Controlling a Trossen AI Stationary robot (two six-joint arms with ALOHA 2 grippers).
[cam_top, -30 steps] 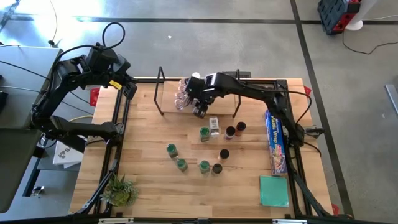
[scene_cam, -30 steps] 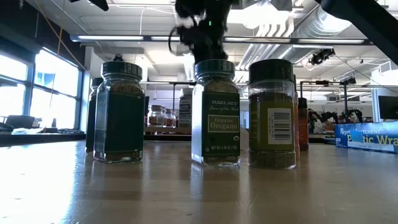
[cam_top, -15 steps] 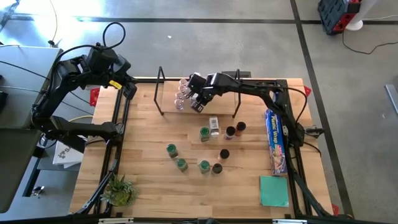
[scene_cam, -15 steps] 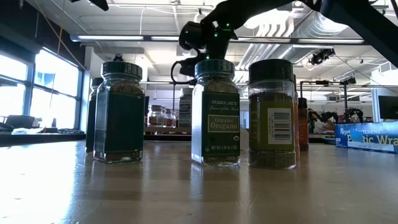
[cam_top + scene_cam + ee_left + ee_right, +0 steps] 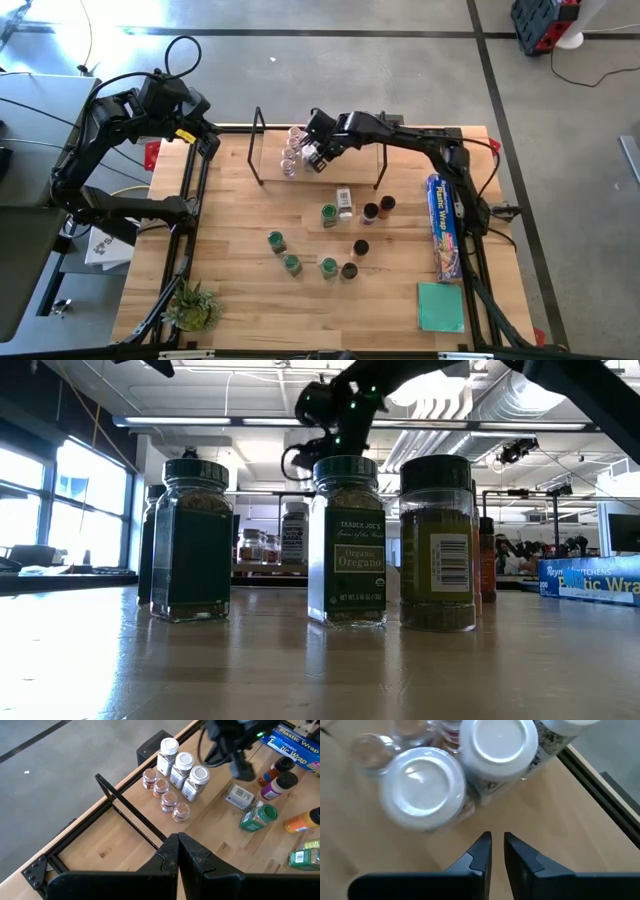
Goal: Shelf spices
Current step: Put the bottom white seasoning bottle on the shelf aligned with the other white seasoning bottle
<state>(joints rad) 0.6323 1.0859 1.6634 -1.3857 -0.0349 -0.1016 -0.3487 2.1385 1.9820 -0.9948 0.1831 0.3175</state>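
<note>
On the shelf's (image 5: 262, 160) wooden board, at the far side of the table (image 5: 230, 300), stands a cluster of spice jars: three white-capped jars (image 5: 183, 769) in a row and four clear-topped pinkish ones (image 5: 167, 800) just beside them. Right above the white-capped jars hangs the right gripper (image 5: 318, 158), its fingers (image 5: 481, 851) nearly pressed together with only a thin slit between them, pinching nothing; the two nearest white caps sit just ahead of the fingertips, apart from them. Nearer the table's middle, more jars remain loose: a jar lying on its side (image 5: 344, 202), green-topped jars (image 5: 328, 214) and dark-topped ones (image 5: 371, 211). A long blue wrap box (image 5: 442, 226) and a teal square (image 5: 441, 306) lie along the right edge. Off the table's far left corner, the left gripper (image 5: 177, 851) waits, fingers pressed tight together, empty.
</note>
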